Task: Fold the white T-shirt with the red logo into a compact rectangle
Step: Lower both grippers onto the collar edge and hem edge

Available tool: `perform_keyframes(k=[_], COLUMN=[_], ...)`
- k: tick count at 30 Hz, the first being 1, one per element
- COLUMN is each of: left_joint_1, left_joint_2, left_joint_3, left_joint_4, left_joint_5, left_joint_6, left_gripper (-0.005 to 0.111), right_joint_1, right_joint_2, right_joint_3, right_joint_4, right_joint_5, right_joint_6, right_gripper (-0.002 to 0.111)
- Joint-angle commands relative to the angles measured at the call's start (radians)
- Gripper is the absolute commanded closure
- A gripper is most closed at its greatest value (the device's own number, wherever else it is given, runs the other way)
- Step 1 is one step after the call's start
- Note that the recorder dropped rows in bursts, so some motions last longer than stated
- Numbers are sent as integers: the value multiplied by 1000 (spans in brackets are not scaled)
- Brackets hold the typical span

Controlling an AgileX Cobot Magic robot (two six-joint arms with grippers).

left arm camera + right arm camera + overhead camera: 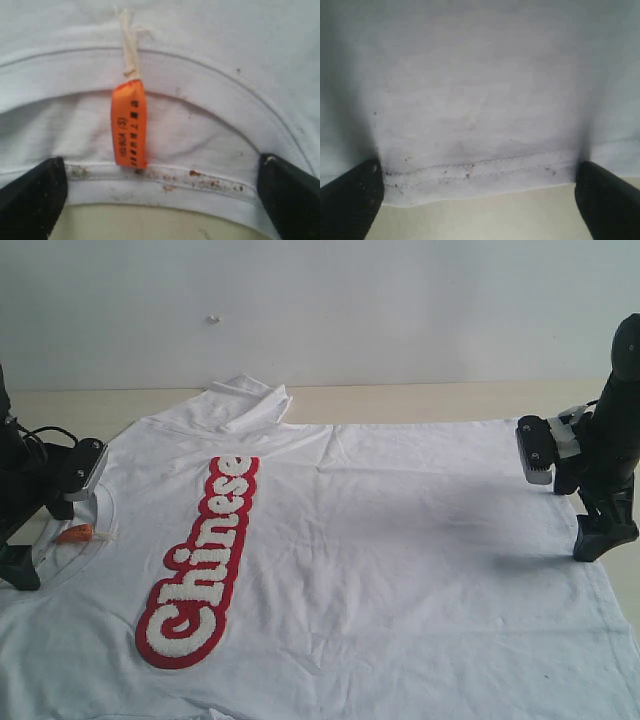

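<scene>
The pale desk point(420, 402) fills the scene, and nearly all of it is covered by the white T-shirt point(400, 540), spread flat and face up, with a few light wrinkles. Its neck lies at the left of the exterior view and its bottom hem at the right. The red logo point(205, 560) runs in a long strip across the chest, with puffy white letters reading "Chinese", from the near edge up towards the far side. At the far edge one sleeve point(250, 400) is bunched and folded over on itself. On to the arms: the left tool point(160, 200) sits at the neck end with its jaws wide apart and nothing in them, its dark fingers point(30, 200) standing on either side of the collar point(200, 75). The right tool point(480, 200) is over at the hem point(470, 172), also spread wide and gripping nothing, with the stitched edge of the cloth and a strip of bare desk between its tips. Smallest of all, an orange tag point(130, 125) hangs from a short white string at the collar, right between the left tool's fingers.
</scene>
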Motion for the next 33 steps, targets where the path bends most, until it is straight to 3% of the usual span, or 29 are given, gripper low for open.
perform_keyframes(k=[1,23,33], left_joint_1=[4,4,4], left_joint_2=[43,44,48], left_joint_3=[20,20,20], left_joint_4=[44,44,47], left_joint_5=[43,61,-24], left_joint_6=[-10,-35,-33], left_gripper=[2,2,2], right_joint_1=[-3,-3,-3], right_joint_2=[31,31,31], right_joint_3=[11,11,11], right_joint_4=[-11,-11,-11], right_joint_5=[0,0,0], right_joint_6=[-6,4,4], right_gripper=[3,3,3])
